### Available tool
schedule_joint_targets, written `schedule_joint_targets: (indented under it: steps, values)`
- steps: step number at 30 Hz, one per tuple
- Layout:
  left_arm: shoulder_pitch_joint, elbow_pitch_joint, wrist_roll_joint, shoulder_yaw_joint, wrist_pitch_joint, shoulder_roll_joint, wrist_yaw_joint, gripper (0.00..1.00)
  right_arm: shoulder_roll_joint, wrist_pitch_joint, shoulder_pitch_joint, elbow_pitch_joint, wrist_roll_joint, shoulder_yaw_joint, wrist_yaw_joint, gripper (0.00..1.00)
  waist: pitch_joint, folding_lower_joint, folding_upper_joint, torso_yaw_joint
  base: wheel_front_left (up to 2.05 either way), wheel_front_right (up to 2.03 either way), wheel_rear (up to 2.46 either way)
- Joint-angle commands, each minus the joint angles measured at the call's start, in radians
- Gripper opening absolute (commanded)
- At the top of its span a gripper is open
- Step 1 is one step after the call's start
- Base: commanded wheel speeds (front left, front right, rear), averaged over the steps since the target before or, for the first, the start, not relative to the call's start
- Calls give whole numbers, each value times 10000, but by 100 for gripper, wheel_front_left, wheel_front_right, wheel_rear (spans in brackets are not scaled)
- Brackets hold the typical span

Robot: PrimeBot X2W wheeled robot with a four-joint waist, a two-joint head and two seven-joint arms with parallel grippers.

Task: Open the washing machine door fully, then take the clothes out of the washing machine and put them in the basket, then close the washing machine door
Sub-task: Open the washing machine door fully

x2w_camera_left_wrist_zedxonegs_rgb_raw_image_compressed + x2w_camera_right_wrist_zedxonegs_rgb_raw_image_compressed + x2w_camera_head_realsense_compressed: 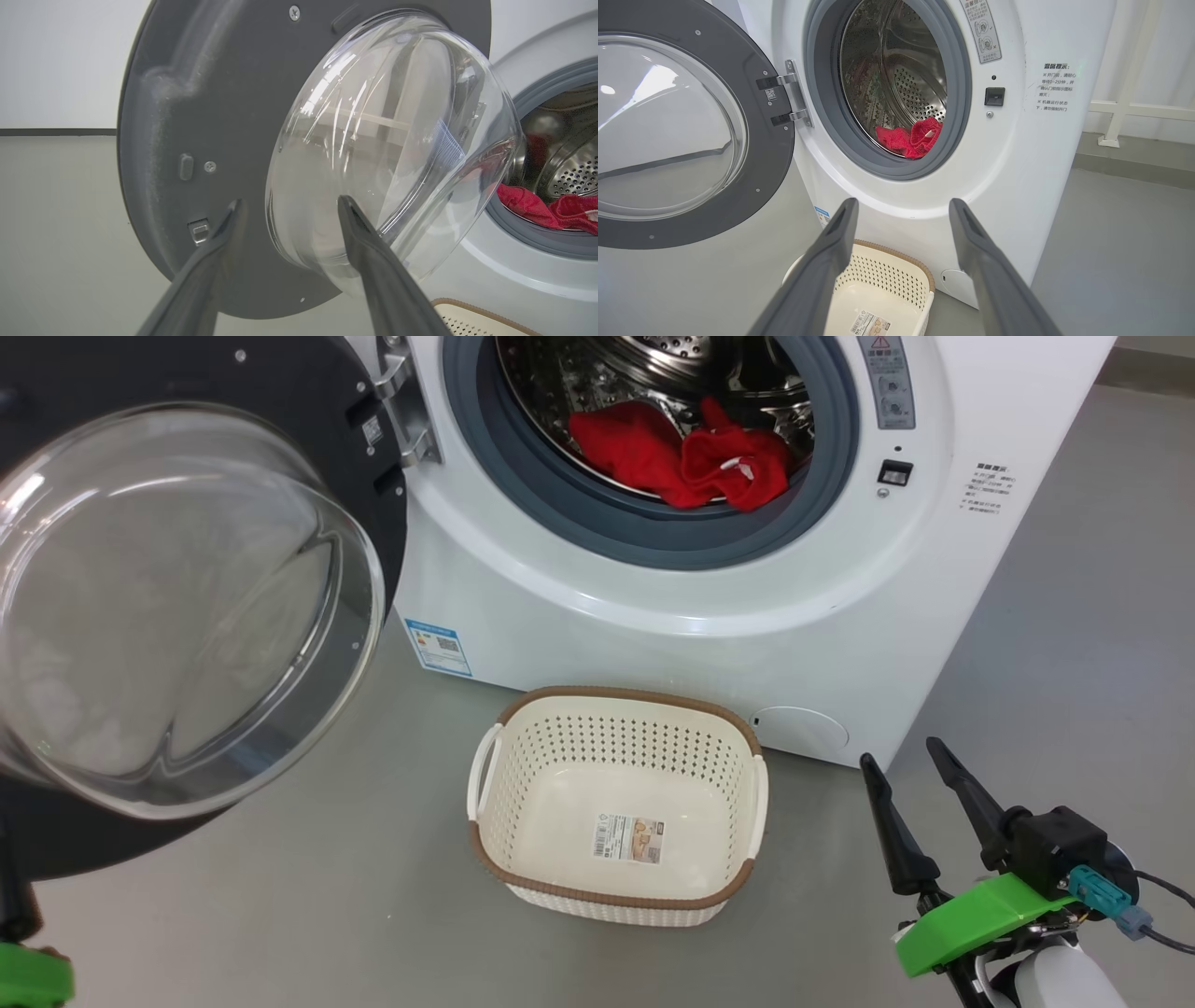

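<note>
The washing machine door (187,616) stands swung open at the left of the washing machine (672,644), glass bowl bulging outward. The clothes (691,457), red, lie at the drum's lower front, just behind the grey gasket. The basket (616,695) sits on the floor (327,896) near the machine, below the opening. The left claw (289,207) is spread wide near the door's inner face, one finger overlapping the glass; contact I cannot tell. The right claw (898,752) hovers wide, right of the basket.
</note>
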State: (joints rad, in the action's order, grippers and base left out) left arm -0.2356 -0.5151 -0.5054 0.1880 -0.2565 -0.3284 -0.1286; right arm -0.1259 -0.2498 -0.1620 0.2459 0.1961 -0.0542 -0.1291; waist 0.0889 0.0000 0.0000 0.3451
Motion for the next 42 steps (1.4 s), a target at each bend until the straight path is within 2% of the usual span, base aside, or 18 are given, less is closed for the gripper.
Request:
schedule_joint_targets:
  steps: [1, 14, 27, 36, 42]
  values:
    - [-12, 361, -129, 229, -53, -418, -21, 100, -38, -120, 78, -288, 100, -210, -16, 100, -47, 0, 0, -42, 0, 0, 0]
    - [995, 1856, -147, -923, -53, 6, -21, 100, -22, -120, 368, -565, 55, 230, -16, 100, -83, 0, 0, -707, 0, 0, 0]
    - [1417, 3089, -361, -1943, -53, -5, -21, 100, 112, -120, 565, -883, -9, 590, -16, 100, 29, 0, 0, -2140, 0, 0, 0]
    - [1645, 3406, -438, -2166, -53, 91, -21, 100, 232, -120, 629, -1052, -51, 730, -16, 100, 128, 0, 0, -3097, 0, 0, 0]
    - [1678, 3599, -303, -2243, -53, 141, -21, 100, 283, -120, 627, -1152, -75, 789, -16, 100, 238, 0, 0, -3478, 0, 0, 0]
